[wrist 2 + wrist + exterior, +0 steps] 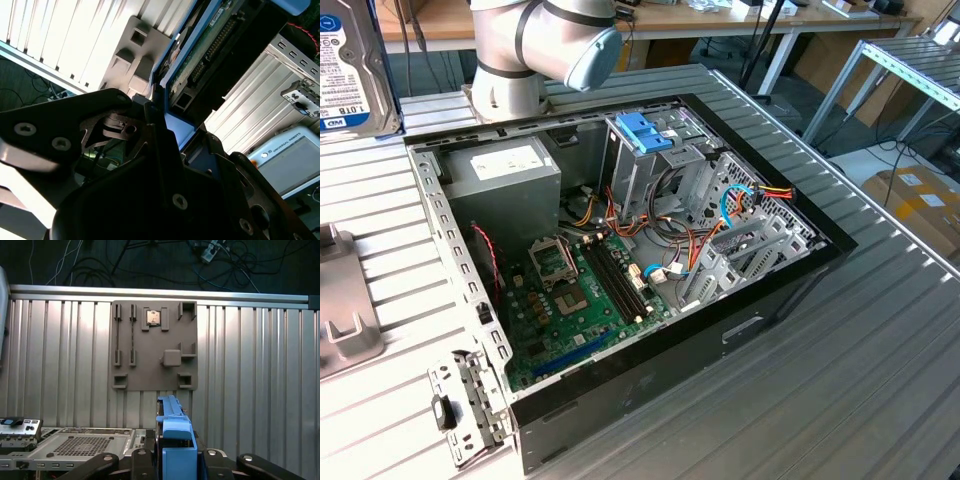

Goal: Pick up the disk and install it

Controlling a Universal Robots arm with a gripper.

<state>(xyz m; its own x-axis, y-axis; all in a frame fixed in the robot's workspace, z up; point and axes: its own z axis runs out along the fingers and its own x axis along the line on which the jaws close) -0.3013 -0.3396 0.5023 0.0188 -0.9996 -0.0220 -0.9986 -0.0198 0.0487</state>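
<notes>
Currently held: flat silver-metal disk (348,60) with a white label and blue band, framed by light blue plastic rails, pinched by the black metal gripper (175,461).
Grip: jaws closed onto the blue rail at one end of the disk. In the second wrist view a dark finger (157,132) presses against that rail, and the disk's green circuit-board face shows beyond it.
Disk position: up off the table, outside the open black computer case (720,345), past its corner toward the exterior view's left, standing upright with the label facing the exterior camera.
Below the disk: flat grey plastic fixture plate (150,375) with moulded pockets, lying on the ribbed aluminium table (880,380) beside the case.
Likely target: the bare metal drive cage (630,180) inside the case, topped by a blue plastic bracket (645,130).
Step in hand: by my reading, carrying the disk toward the case.
Doing it well: the hold is at one end only, so travel slowly and without swing. Bring the rails square to the cage opening. Pass above the case wall and clear of the coloured cable bundle (740,200) inside the case beside the cage, which could snag a rail.
</notes>
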